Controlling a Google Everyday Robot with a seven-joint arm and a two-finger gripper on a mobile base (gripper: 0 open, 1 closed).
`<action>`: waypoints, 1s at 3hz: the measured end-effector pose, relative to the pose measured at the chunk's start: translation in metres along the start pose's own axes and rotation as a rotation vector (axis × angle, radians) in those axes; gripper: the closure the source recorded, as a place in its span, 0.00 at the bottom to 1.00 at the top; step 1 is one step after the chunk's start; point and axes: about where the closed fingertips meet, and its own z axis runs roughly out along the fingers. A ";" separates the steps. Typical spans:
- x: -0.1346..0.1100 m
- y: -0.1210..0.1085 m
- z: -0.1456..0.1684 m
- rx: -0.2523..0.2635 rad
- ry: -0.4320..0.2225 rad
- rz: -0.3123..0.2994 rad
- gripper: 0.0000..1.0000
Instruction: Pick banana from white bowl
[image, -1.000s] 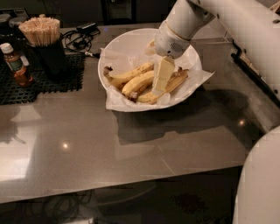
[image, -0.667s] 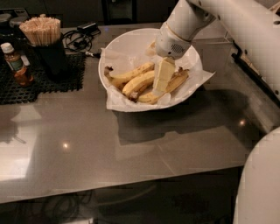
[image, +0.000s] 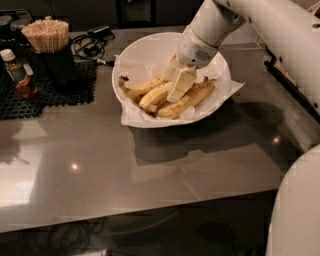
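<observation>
Along the near edge of the glossy grey table lie only pale glints of reflected light, and by the near right corner rises the rounded white body of the robot.

Past the middle, toward the far edge, sits the large round shallow white bowl. It is lined with crinkled white paper whose corners spill over the rim on the near and right sides. Three bananas lie side by side in the near half of the bowl. The thick smooth yellow banana is the middle one, resting on the paper and slanting from near-left to far-right. A slimmer yellow banana with a dark stem lies just left of it, and a long brown-marked banana lies just right of it.

From the far right corner the white jointed arm reaches down into the bowl. Its cream-coloured gripper is lowered onto the fruit, over the far end of the thick banana and beside the brown-marked one. Whether it has hold of anything or merely rests there I cannot tell.

At the far left corner a black mesh mat carries a black cup of pale wooden sticks and a small brown bottle with a white cap. Black cables (loosely coiled) lie between the cup and the bowl.
</observation>
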 end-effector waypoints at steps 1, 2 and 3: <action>0.000 0.000 0.000 0.000 0.000 0.000 0.65; 0.000 0.000 0.000 0.000 0.000 0.000 0.71; 0.000 0.000 0.000 0.000 0.000 0.000 0.52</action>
